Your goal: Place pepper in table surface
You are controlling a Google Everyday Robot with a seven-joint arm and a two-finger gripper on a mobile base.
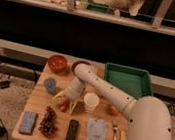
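The pepper (64,105) is a small glossy red-orange shape low on the table surface (37,107), just left of the white cup (91,102) and right under the gripper (68,101). The gripper sits at the end of the white arm (107,91), which reaches in from the right and bends down toward the middle of the tabletop. Its fingers hang down on either side of the pepper, spread and not pressed against it, but it cannot be told whether the pepper is touching the wood or is just above it. The pepper looks slightly longer than wide, yet which way its long axis or its tip points is too unclear to say. Around it, a red-orange bowl (58,63) stands at the far left corner of the table, with a small blue-grey round object (50,85) nearer, left of the gripper. A rounder orange fruit (113,109) lies just right of the cup. Along the near edge lie a blue rectangular block (28,122), a dark bunch of grapes (49,122), a black oblong object (72,132), a pale folded cloth (96,132) and cutlery (115,137). A green tray (128,80) sits at the far right.
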